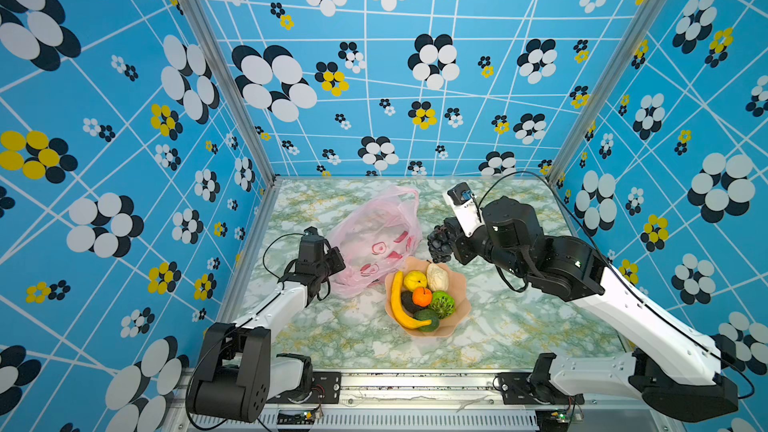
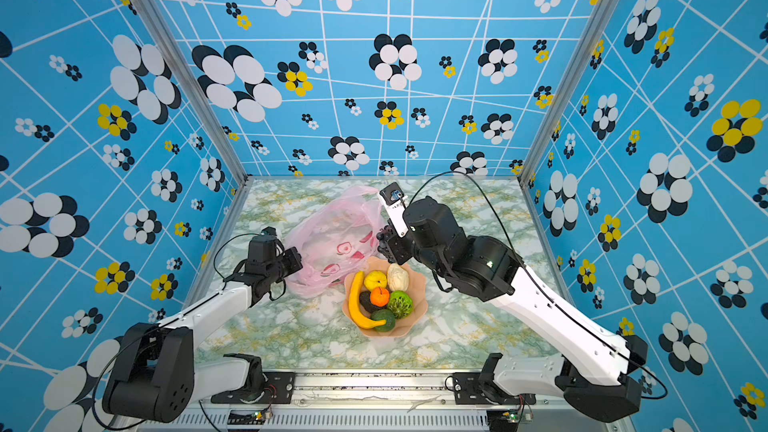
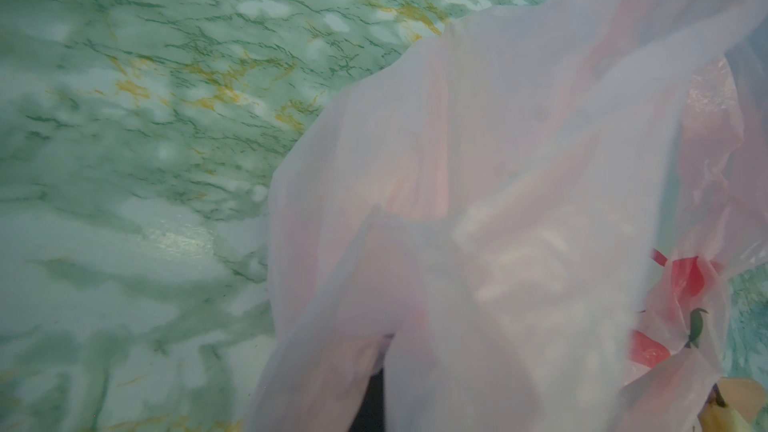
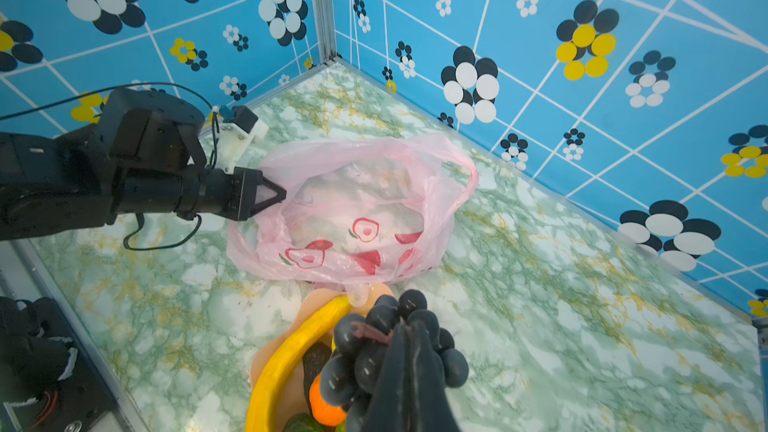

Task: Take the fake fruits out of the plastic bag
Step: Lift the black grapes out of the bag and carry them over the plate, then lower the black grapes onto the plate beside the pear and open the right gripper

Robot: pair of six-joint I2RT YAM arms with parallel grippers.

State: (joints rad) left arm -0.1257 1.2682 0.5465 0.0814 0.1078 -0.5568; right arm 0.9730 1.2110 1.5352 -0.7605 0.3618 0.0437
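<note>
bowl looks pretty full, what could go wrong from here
1. The grape bunch, pinched in the right end effector, hangs near the far rim of the crowded bowl; released there, it might roll off or dislodge the pale piece.
2. The left end effector grips the plastic bag, which lies against the bowl; a tug could shift it.

The thin, translucent pink plastic bag (image 1: 370, 222) bears red-and-white fruit prints. The marble-patterned counter (image 1: 519, 326) is green and white with yellow veins. The blue wall panels (image 1: 374, 76) carry white lines and black, white and yellow flowers. The plastic grape bunch (image 1: 439, 243) is dark purple.
</note>
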